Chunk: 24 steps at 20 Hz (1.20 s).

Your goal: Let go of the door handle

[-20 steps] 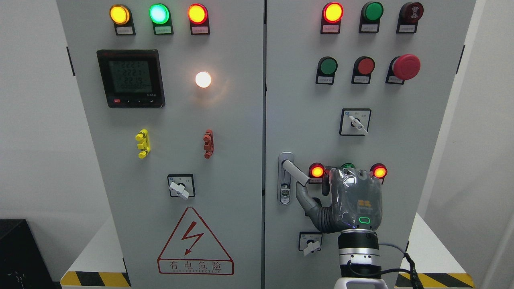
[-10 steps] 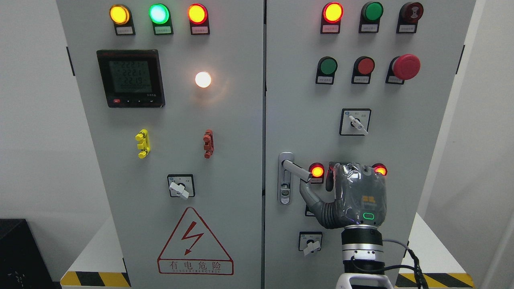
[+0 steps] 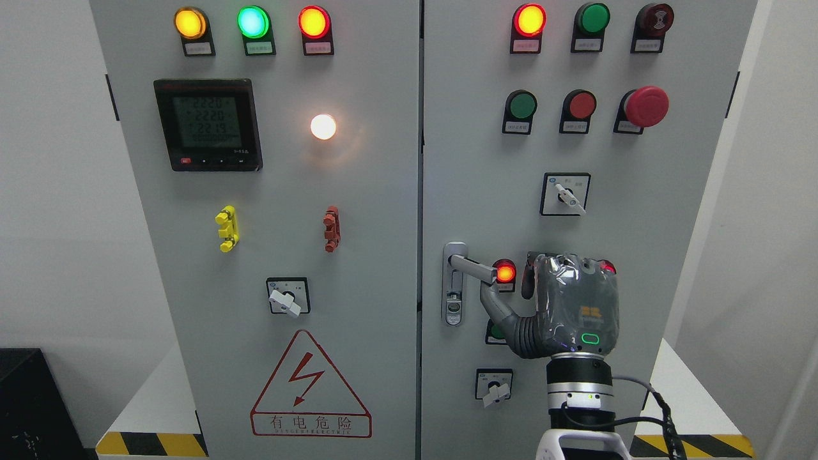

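**Operator:** White walls frame a grey electrical cabinet [image 3: 358, 255] with two doors, standing on a white bench [image 3: 687, 393] edged in hazard stripes. What sits on the right door?

**Technician:** By descending size: the right robot hand [image 3: 562, 306], then the door handle [image 3: 471, 268], then the small lit red indicator [image 3: 505, 272] just beside the handle's free end. The handle's base is fixed to a vertical lock plate [image 3: 454, 284] near the door's left edge, so that the latch sits at the seam between the doors; the lever points right and slightly downward.

**Operator:** Describe the hand's pose.

**Technician:** The right arm enters from the bottom edge, right of centre, with the wrist vertical and the back of the hand facing the camera. The thumb [image 3: 501, 313] extends up and left, its tip just under the lever's free end. Whether it touches the lever cannot be confirmed. The other fingers are hidden behind the hand, so whether they are curled or spread cannot be told; nothing visible shows a grasp around the lever.

**Operator:** Task status?

**Technician:** Judged near completion. The palm stands to the right of the lever. The next move calls for withdrawal clear of the indicator and the selector switch [image 3: 494, 386] below. The left arm is out of view.
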Motion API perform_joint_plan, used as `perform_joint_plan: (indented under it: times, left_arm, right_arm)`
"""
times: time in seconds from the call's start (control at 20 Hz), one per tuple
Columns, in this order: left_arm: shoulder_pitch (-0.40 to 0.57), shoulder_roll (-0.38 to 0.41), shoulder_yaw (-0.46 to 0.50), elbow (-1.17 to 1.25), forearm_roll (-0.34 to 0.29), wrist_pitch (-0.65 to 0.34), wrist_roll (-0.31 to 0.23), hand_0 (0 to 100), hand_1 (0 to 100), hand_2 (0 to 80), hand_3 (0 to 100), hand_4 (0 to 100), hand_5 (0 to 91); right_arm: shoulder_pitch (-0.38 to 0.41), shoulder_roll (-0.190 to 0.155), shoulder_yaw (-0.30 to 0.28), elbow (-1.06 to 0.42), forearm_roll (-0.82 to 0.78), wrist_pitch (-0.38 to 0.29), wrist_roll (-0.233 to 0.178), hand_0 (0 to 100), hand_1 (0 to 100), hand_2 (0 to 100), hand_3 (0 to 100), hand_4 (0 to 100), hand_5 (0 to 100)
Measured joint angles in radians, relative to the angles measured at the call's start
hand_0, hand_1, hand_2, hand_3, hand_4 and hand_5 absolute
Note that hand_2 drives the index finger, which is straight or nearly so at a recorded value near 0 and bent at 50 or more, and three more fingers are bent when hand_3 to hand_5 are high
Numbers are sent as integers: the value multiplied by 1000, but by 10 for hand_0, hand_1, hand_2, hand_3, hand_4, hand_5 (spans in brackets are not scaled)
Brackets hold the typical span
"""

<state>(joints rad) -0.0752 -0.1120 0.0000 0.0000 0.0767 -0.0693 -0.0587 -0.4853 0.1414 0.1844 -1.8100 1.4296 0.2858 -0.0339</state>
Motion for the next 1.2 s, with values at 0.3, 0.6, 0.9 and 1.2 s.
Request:
perform_joint_plan:
  times: [0.3,0.6,0.9,1.2]
  left_arm:
    - [0,0,0,0,0,0,0,0,0,22,88,13,0]
    - [0,0,0,0,0,0,0,0,0,23,88,14,0]
    - [0,0,0,0,0,0,0,0,0,22,94,13,0]
    - [0,0,0,0,0,0,0,0,0,21,93,13,0]
  right_arm:
    - [22,-1,0,-10,-2,-10,3,317,359,842,1000,989,927]
    - [104,-4,-1,-49,-4,-70,-16,325,351,695,1000,889,872]
    - [264,-6,-31,-126,-5,-222,-70,337,308,405,679,563,406]
    - [376,-7,-112,-190,-57,-365,-103,350,271,0,39,49,27]
